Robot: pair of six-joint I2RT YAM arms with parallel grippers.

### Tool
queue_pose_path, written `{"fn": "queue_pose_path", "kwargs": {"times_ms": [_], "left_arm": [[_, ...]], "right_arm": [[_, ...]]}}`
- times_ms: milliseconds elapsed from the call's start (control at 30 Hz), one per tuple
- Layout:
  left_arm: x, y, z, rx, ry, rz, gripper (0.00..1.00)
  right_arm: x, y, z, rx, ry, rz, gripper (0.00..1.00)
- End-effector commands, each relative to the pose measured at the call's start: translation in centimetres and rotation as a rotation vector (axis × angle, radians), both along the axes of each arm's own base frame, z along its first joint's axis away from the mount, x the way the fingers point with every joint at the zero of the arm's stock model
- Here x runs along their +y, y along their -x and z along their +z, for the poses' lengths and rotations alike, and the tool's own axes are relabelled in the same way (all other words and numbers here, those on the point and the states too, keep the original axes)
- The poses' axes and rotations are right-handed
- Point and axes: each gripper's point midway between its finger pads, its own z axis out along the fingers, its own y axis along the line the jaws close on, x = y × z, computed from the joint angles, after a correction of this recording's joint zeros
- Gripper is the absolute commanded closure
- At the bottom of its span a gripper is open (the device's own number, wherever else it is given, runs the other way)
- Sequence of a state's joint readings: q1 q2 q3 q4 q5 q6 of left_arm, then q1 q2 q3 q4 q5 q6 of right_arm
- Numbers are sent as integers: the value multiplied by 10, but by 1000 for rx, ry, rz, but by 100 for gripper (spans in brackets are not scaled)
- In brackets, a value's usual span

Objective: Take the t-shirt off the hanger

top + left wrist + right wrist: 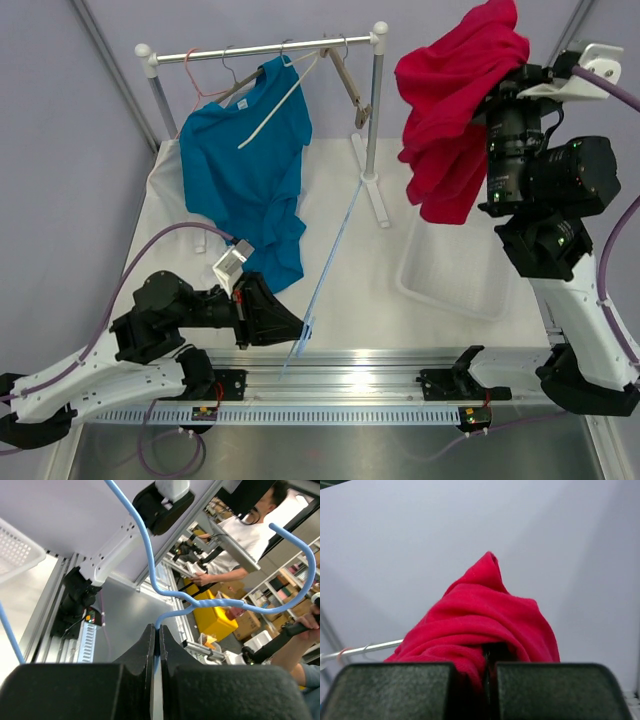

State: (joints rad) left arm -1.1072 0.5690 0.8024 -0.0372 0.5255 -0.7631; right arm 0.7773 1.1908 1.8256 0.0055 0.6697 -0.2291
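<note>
Since the red t-shirt [450, 110] hangs bunched from the right gripper [487, 666] and the blue hanger [215, 602] in the left gripper [303, 330] looks bare, we judge the shirt to be off the wire. The step in hand is carrying it clear.

Right jaws: clenched on a fold of red cloth. The rest of the shirt drapes over and below the fingers, on the side toward the left arm.

Left jaws: pinched on the hanger's wire just below its twisted neck.

Shirt and hanger are well apart. We see no cloth on the wire, though it is thin in the top view, so we note this as probable only.

To do it well, we hold the hanger low and steady and move the shirt away from it, never across it. A white basket [460, 270] lies below the right gripper. We let go only once the cloth hangs over it.
</note>
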Motion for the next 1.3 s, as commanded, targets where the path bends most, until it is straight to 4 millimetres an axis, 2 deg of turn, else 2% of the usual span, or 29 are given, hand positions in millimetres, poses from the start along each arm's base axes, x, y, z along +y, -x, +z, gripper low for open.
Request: {"fn": "queue_pose_path", "kwargs": {"times_ms": [0,67,100,200,233,267,300,333,400,433,467,500,567,600,733,800,900,933,967,1000,1067,1100,1167,1200,1233,1267], "left_arm": [[2,-3,-16,-64,-36,24,100],[2,-13,-14,-69,-17,82,100],[2,-15,-4,-75,29,96,100],[-4,-29,-2,-47,75,160,100],[-6,-32,-2,-42,85,172,100],[-12,-41,-5,-26,79,200,100],[-16,-45,-4,-12,97,208,100],[-19,-52,-5,-6,95,225,100],[-28,-62,-7,32,102,241,100],[-30,-66,-13,50,99,243,100],[-30,-70,-13,62,109,240,100],[-30,-71,-12,89,137,229,100],[-30,-72,-11,97,142,212,100],[-32,-73,-14,109,132,208,100],[-33,-80,-18,135,123,238,100],[-32,-85,-19,140,119,271,100],[-26,-92,-13,127,117,332,100],[-25,-95,-12,124,115,352,100],[-22,-102,-12,130,107,394,100],[-21,-104,-9,120,112,409,100],[-21,-113,-9,124,112,443,100],[-22,-117,-9,139,113,449,100],[-27,-128,-11,177,117,450,100],[-29,-133,-17,202,113,451,100],[-27,-144,-20,223,118,469,100],[-26,-145,-14,250,156,454,100]], "right_arm": [[-26,-11,7,34,90,-171,100],[-38,-8,1,60,85,-214,100],[-44,-7,-4,68,71,-225,100],[-55,-9,-40,134,58,-246,100],[-63,-12,-65,183,77,-272,100],[-65,-16,-81,214,83,-278,100],[-62,-28,-119,285,93,-286,100],[-70,-24,-131,297,71,-305,100],[-82,-30,-168,339,-3,-335,100],[-85,-33,-208,388,-13,-339,100],[-99,-36,-230,417,-42,-383,100],[-101,-39,-272,462,-94,-378,100],[-119,-42,-313,508,-151,-433,100],[-119,-44,-353,567,-191,-430,100],[-130,-48,-429,732,-255,-466,100],[-136,-44,-445,764,-301,-500,96],[-141,-33,-454,780,-331,-528,76],[-140,-27,-454,784,-331,-518,66],[-140,-24,-453,788,-329,-513,38],[-138,-23,-451,791,-326,-499,24],[-126,-16,-445,832,-325,-418,6],[-114,-15,-439,848,-324,-338,5],[-101,-5,-430,857,-325,-242,1],[-86,1,-427,879,-322,-148,1],[-79,8,-417,856,-328,-90,1],[-74,13,-413,856,-320,-49,1]]}}
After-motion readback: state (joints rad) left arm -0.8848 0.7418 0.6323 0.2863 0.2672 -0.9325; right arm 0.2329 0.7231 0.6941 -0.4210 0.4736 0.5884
